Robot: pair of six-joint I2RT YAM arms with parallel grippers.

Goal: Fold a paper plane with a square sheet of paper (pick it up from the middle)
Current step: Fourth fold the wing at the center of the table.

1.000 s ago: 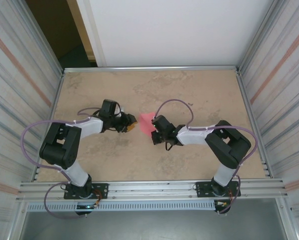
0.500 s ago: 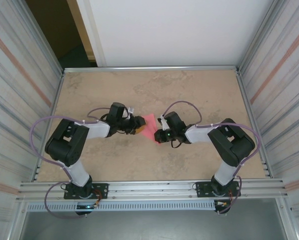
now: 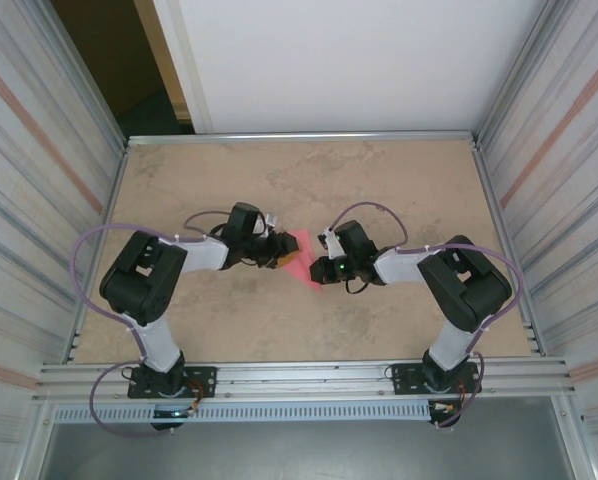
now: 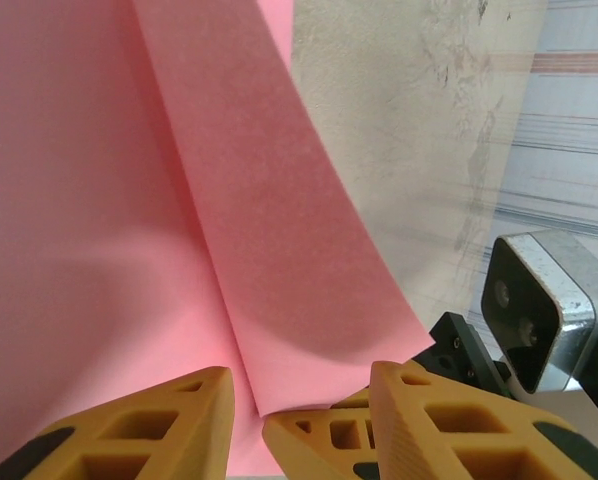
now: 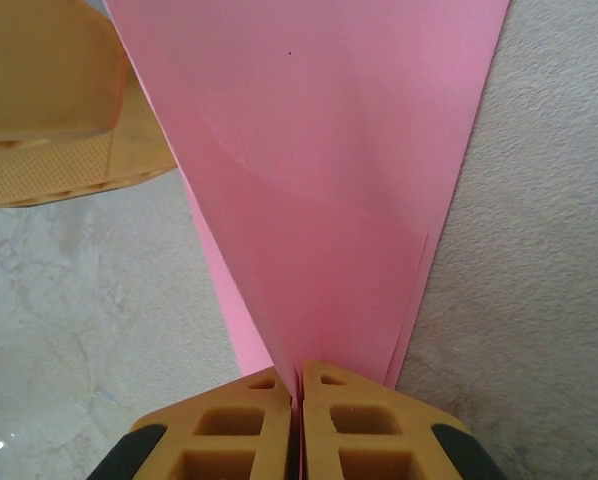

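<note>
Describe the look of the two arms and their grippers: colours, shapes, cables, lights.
Left arm and right arm: black joint housings, white links, a looping lilac cable each. Fingers are orange-yellow wedges with cut-out cells. A green light glows at the right wrist.

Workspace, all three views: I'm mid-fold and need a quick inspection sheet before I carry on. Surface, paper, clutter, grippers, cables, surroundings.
Surface: beige mottled table, no spills seen.
Job's things: paper sheet, pink, partly folded with a lengthwise flap, at the table's centre between the two grippers.
Clutter: nothing seen.
Grippers: right gripper shut on the paper sheet's narrow end. Left gripper open, fingers apart with a flap's end between them.
Cables: purple cables loop over each arm, clear of the paper.
Surroundings: striped walls left and right, white panel behind, rail at the near edge.
</note>
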